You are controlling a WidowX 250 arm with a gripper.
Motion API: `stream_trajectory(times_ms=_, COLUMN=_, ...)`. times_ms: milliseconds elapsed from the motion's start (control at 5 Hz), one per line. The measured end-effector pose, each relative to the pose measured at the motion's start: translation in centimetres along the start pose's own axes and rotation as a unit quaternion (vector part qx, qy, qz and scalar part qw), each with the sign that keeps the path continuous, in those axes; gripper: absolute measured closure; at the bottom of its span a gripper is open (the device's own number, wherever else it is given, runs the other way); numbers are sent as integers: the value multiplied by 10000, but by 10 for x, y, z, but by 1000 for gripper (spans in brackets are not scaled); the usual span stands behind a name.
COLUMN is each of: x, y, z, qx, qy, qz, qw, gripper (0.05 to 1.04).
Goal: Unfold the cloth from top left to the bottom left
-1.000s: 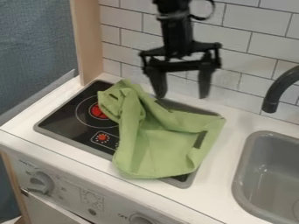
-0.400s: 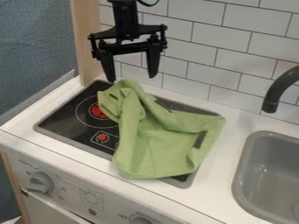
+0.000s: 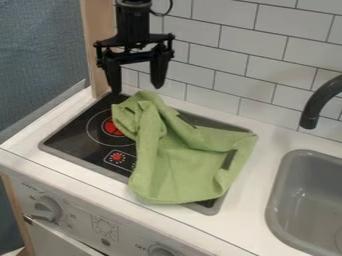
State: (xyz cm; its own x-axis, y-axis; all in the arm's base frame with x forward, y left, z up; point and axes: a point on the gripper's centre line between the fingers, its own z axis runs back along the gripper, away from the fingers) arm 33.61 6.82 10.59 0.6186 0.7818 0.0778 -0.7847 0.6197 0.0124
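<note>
My black gripper [image 3: 137,89] hangs open over the back left of the stove, its fingertips just above the top left end of the green cloth and apart from it. The cloth [image 3: 180,167] lies crumpled across the right and middle of the black stove top [image 3: 73,132]. Its upper left part is bunched into folds, while the lower right part is spread flatter and reaches the stove's front and right edges.
A grey sink [image 3: 284,200] with a black faucet [image 3: 320,102] stands to the right. Behind the counter [image 3: 250,220] rises a white tiled wall [image 3: 267,50]. A wooden post [image 3: 100,45] is close to my gripper's left.
My gripper has moved left, from over the cloth's middle to above its top left end, and has stayed at about the same height. The cloth has not moved.
</note>
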Motion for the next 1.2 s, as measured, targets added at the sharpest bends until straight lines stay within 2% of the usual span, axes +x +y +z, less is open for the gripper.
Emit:
stream_trajectory(times_ms=200, x=14, y=-7, z=-12, qx=228, qy=-18, qz=483, qw=9986, gripper=85)
stream_trajectory(times_ms=600, x=23, y=-7, z=-35, qx=559, qy=-17, qz=1098, qw=9924, gripper=85)
stream_trajectory(times_ms=800, x=29, y=-6, z=-48, qx=898, qy=22, qz=1224, qw=9884, gripper=85)
stream_trajectory(times_ms=1200, x=33, y=-13, z=-74, qx=1094, qy=250, qz=1262, qw=9856, gripper=85)
